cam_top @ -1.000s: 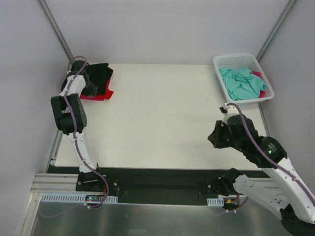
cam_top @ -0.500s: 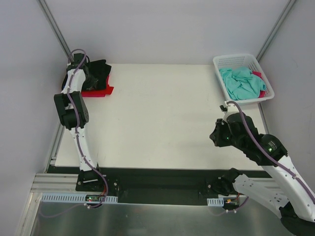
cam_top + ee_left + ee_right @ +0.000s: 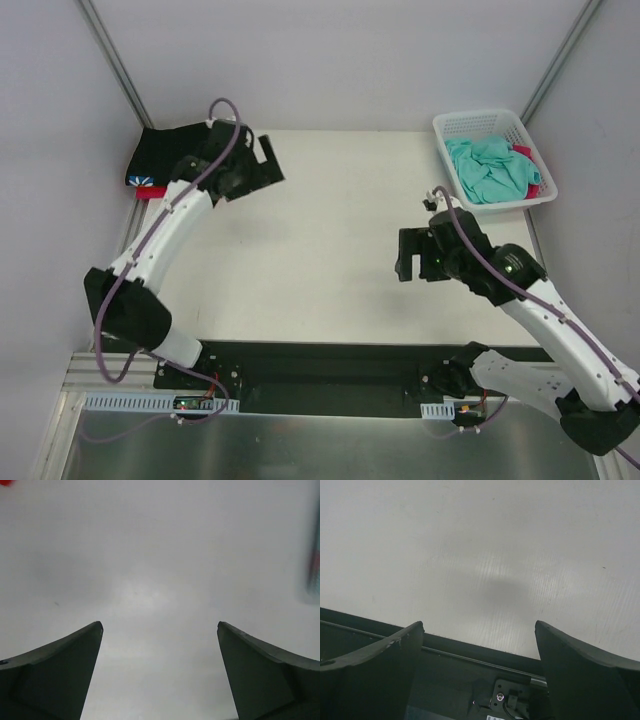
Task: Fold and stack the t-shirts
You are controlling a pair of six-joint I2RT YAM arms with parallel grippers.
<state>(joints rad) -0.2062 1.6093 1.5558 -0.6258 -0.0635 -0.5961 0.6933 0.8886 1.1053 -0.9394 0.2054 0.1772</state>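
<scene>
A folded black t-shirt (image 3: pixel 165 148) lies in the far left corner on a red t-shirt (image 3: pixel 150 192), of which only an edge shows. My left gripper (image 3: pixel 268 162) hangs to the right of that pile, apart from it, open and empty. In the left wrist view the left gripper (image 3: pixel 160 625) has only bare table between its fingers. A teal t-shirt (image 3: pixel 488 168) and a pink one (image 3: pixel 531 172) lie crumpled in the white basket (image 3: pixel 480 121). My right gripper (image 3: pixel 403 255) is open and empty over the table's right half. In the right wrist view the right gripper (image 3: pixel 479 624) faces the table's near edge.
The white mesh basket stands at the far right corner. The black base rail (image 3: pixel 470 680) runs along the table's near edge. A red scrap (image 3: pixel 4 481) shows at the left wrist view's top left corner, and a blurred strip (image 3: pixel 315 575) at its right edge.
My left arm swung right, away from the corner pile, and its gripper opened, leaving the black t-shirt on the red one. My right arm moved left and its gripper opened.
</scene>
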